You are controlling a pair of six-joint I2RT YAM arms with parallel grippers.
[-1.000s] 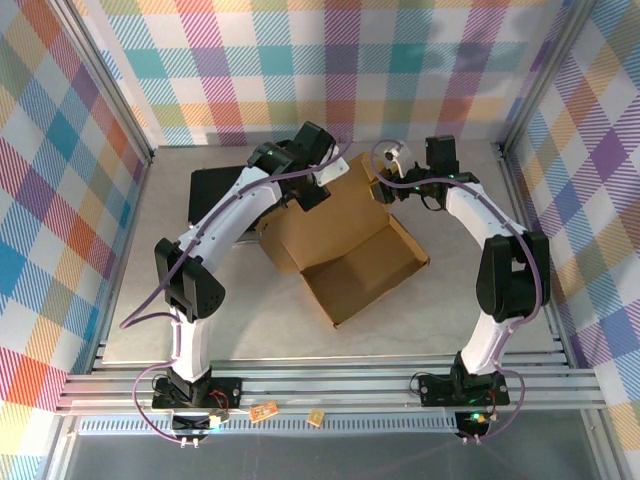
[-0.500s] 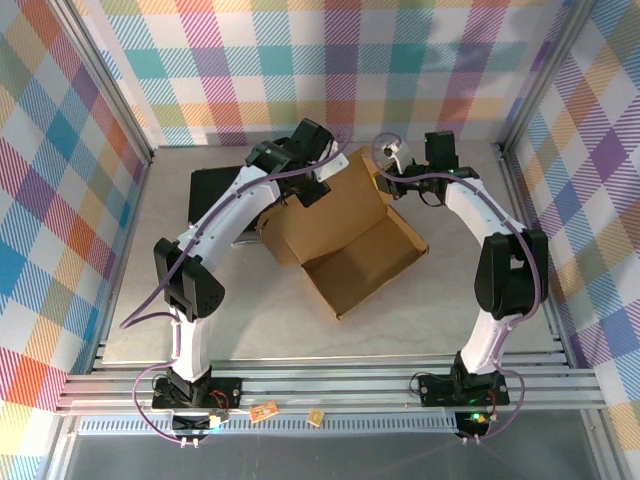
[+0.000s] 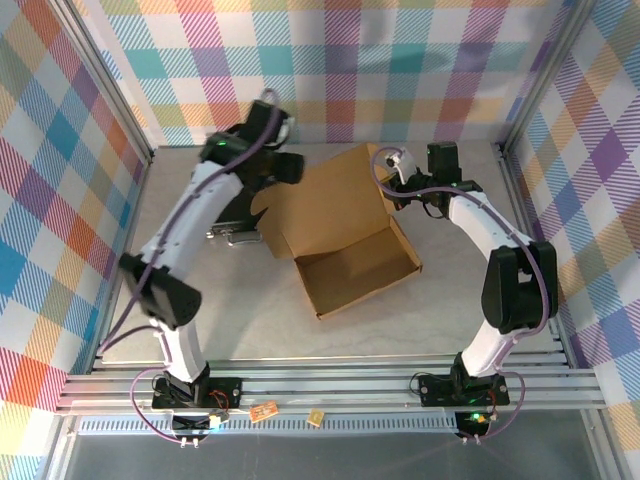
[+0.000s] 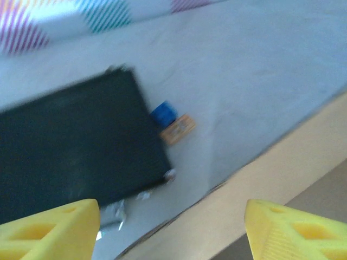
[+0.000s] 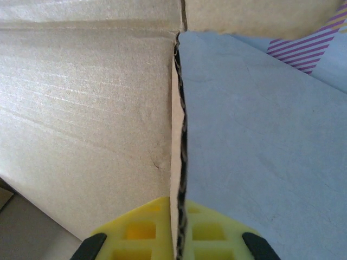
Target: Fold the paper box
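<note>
Cardboard sits mid-desk: the box is half made, its shallow tray open toward the arms and its big lid panel raised at the far side. The right jaws are pinched together on the right-hand edge of that panel, near its far corner. From the right wrist, the yellow fingertips press either side of the thin corrugated edge, with brown board on the left and bare desk on the right. The left jaws stand wide apart, holding nothing, up near the panel's far left corner. Their two yellow fingertips frame the blurred left-wrist view. A black case lies flat on the desk below, a small blue-and-orange tag sits just beside its corner, and an edge of the box crosses the lower right.
</note>
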